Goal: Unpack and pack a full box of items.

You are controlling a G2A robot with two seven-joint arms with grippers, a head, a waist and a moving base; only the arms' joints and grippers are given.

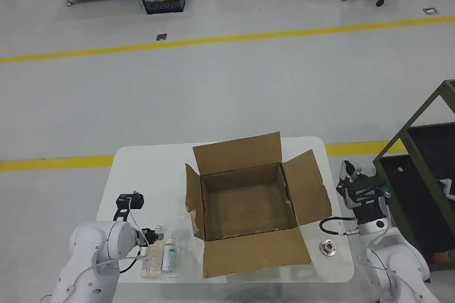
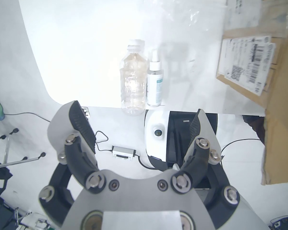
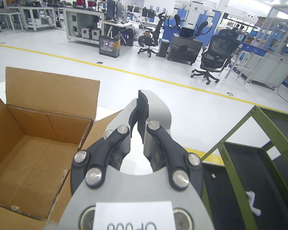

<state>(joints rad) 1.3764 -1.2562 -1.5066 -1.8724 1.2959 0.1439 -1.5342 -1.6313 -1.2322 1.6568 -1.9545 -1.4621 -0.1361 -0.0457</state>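
An open cardboard box (image 1: pixel 246 204) (image 2: pixel 276 111) (image 3: pixel 38 132) stands mid-table with all flaps out and a bare floor. A clear plastic bottle (image 2: pixel 133 80) (image 1: pixel 149 261) and a small white spray bottle (image 2: pixel 155 82) (image 1: pixel 169 256) lie side by side at the table's near left edge. My left gripper (image 2: pixel 139 120) (image 1: pixel 145 233) hovers open just over them, with nothing between its fingers. My right gripper (image 3: pixel 140 111) (image 1: pixel 358 182) is shut and empty, held to the right of the box above the table's right edge.
A small round metal item (image 1: pixel 330 247) sits on the white table (image 1: pixel 144 170) near the box's front right corner. A green metal cart (image 1: pixel 432 151) (image 3: pixel 254 156) stands right of the table, close to the right arm. The table's near edge runs just past the bottles.
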